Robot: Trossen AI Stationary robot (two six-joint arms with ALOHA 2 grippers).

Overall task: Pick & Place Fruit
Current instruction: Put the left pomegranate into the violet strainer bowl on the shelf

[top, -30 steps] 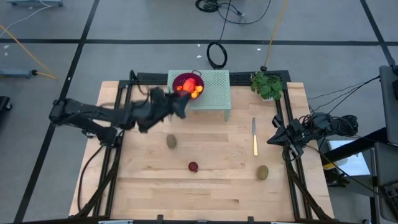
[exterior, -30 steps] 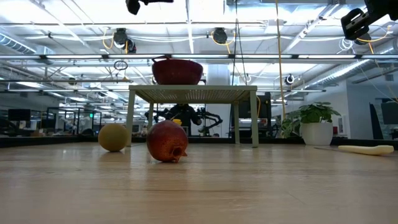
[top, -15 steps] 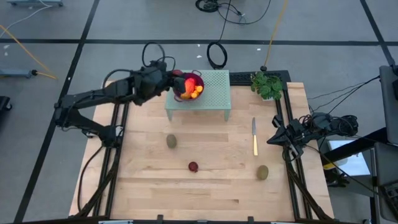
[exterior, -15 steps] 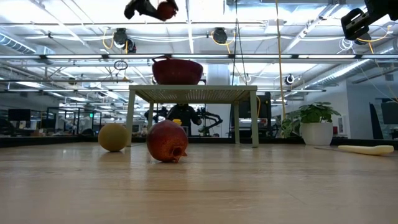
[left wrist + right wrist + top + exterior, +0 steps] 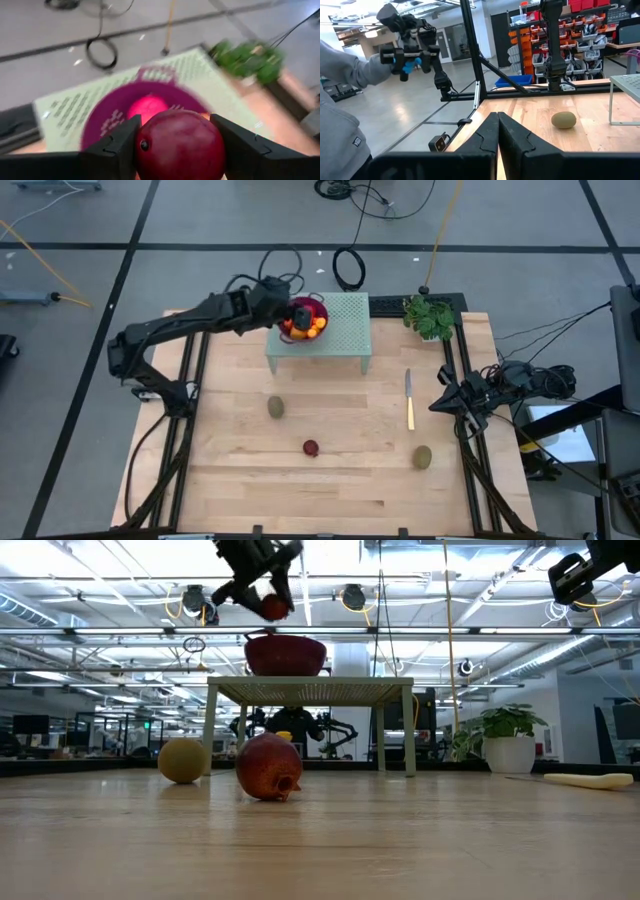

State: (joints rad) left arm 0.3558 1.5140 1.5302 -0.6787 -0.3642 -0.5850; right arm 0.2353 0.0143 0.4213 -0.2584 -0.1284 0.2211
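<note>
Right now the left end effector (image 5: 290,313) hangs over the purple wire-mesh bowl (image 5: 318,307), its fingers (image 5: 111,148) clamped on either side of a dark red ball (image 5: 180,145); the low view shows that ball (image 5: 273,607) held just above the bowl's rim (image 5: 285,642). The bowl stands on a small pale-green mesh stand (image 5: 345,330) at the far edge of the bench (image 5: 330,500), and already holds orange-red fruit (image 5: 312,327). Nearer than the stand, one brown-green oval (image 5: 276,408) lies on the bench; a second dark red ball (image 5: 311,447) lies farther out from the stand, well apart from the oval. Another brown-green oval (image 5: 423,457) sits toward the right side, near the handle end of the yellow-handled knife (image 5: 409,402). The right end effector (image 5: 443,402) waits over the bench's right side, away from the stand, its fingers (image 5: 487,137) pressed together on nothing.
</note>
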